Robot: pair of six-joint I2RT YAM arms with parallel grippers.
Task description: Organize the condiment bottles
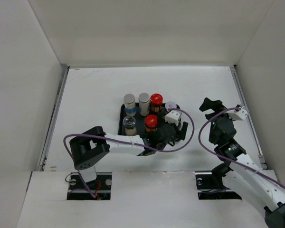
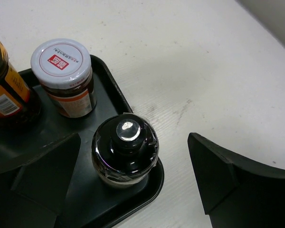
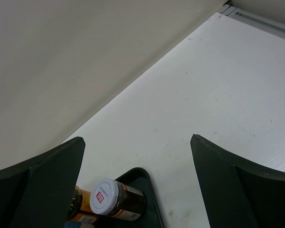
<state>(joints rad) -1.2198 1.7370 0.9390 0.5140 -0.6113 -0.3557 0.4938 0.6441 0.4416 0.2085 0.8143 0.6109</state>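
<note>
- Our left gripper (image 2: pixel 133 135) hangs over a corner of the tray (image 2: pixel 109 97) with its fingers (image 2: pixel 47 175) spread wide and clamped on nothing. The black-capped bottle (image 2: pixel 125 156) stands upright between them, touching neither and nearer one finger than the other.
- Just beside it on the tray stands the white-lidded jar (image 2: pixel 61 64). From above we also find the silver-capped cylinders (image 1: pixel 129 102), the clear shaker (image 1: pixel 129 124) and the red-lidded jars (image 1: pixel 156 99) on the tray.
- Our right gripper (image 3: pixel 137 138) is spread apart and empty, raised over the table (image 3: pixel 218 95) to the right of the tray.
- We judge the sorting nearly finished, with the corner bottle as the piece in hand. We cannot tell whether it is being left there or is about to be taken.
- If it stays, the next move calls for a straight lift, so that the fingers miss its cap and the neighbouring jar.
- If it is to be taken, we should centre on it first.
</note>
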